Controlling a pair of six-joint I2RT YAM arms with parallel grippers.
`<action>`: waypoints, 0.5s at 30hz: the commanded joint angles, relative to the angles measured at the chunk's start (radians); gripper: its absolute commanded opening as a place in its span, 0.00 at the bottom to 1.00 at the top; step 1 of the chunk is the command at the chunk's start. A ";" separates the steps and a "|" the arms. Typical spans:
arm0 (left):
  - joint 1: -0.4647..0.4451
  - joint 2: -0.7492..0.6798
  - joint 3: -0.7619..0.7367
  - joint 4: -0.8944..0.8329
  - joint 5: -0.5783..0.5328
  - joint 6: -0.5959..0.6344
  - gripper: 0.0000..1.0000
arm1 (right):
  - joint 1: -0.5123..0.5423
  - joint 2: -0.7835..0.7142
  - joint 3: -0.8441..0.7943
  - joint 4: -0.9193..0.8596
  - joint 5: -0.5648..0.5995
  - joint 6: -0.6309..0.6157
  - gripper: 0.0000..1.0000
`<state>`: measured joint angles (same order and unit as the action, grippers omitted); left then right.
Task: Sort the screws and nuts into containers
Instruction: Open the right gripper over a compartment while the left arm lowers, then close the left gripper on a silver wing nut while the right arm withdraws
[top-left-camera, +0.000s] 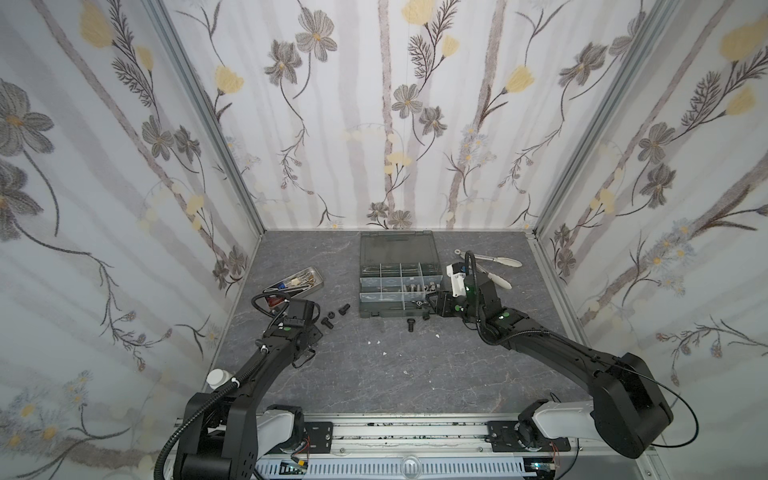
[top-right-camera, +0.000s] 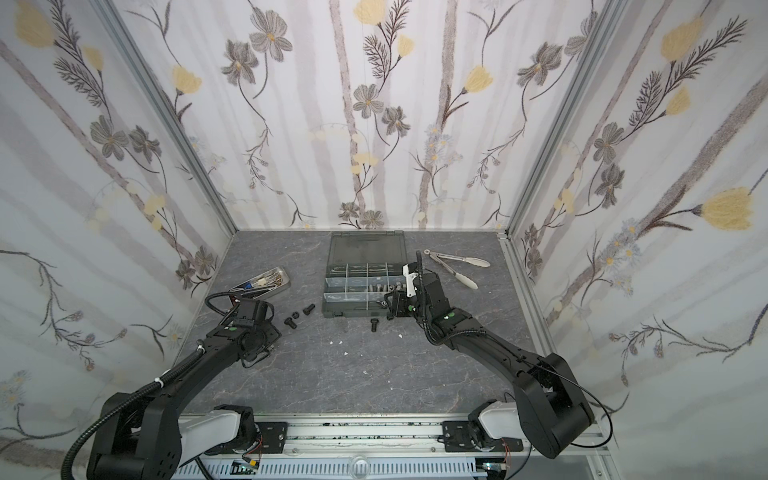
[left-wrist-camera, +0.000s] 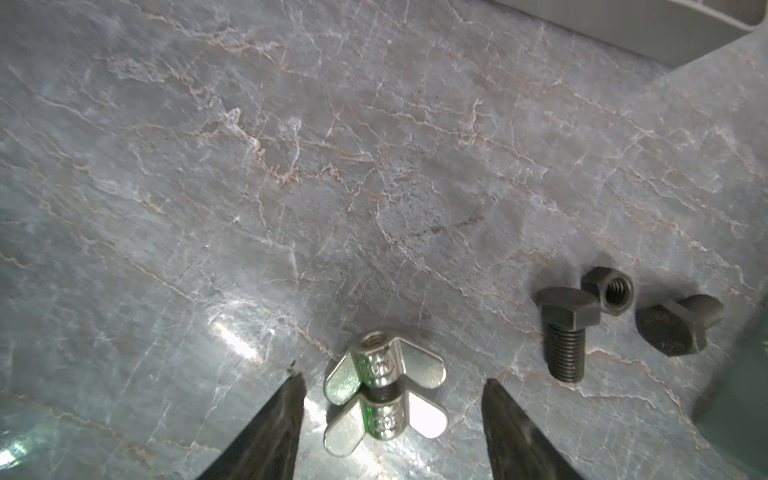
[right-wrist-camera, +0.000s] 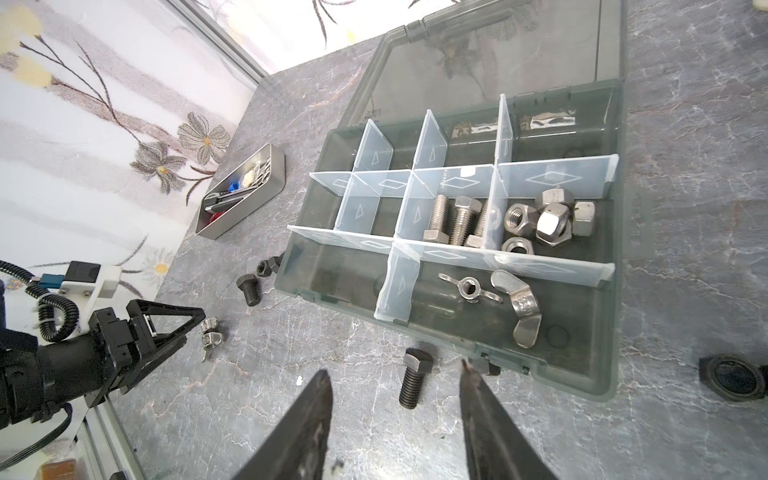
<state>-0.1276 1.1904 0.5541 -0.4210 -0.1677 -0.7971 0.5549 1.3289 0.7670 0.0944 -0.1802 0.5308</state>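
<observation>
Grey-green plastic organizer box (top-left-camera: 382, 312) centre-back, metal tool tray (right-wrist-camera: 253, 205) to its left, silver tongs (top-left-camera: 498, 260) to its right, black hex bolt (top-left-camera: 410, 324) seemingly just before its front wall.

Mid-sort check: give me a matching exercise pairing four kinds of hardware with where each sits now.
1 silver screws
2 silver hex nuts
3 boxed wing nuts
4 lone black screw

A table, by the organizer box's front wall
B box row nearest robot
C middle row, end compartment
D middle row, beside the end compartment

Pairs: 1-D, 2-C, 3-B, 4-A

My left arm (top-left-camera: 266, 357) and right arm (top-left-camera: 552, 345): matte black, white bases, green dots, ribbed cables, tapered dark right end effector (right-wrist-camera: 395, 370).
</observation>
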 joint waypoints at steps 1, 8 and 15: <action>0.006 0.033 -0.007 0.064 -0.012 -0.016 0.67 | -0.008 -0.017 -0.006 0.037 -0.021 -0.017 0.51; -0.008 0.105 -0.013 0.144 0.024 -0.019 0.62 | -0.019 -0.031 -0.049 0.043 -0.028 -0.020 0.51; -0.072 0.110 -0.019 0.158 0.022 -0.052 0.62 | -0.019 -0.033 -0.041 0.034 -0.024 -0.024 0.51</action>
<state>-0.1894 1.2987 0.5430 -0.2924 -0.1490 -0.8169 0.5365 1.3010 0.7200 0.1078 -0.2031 0.5209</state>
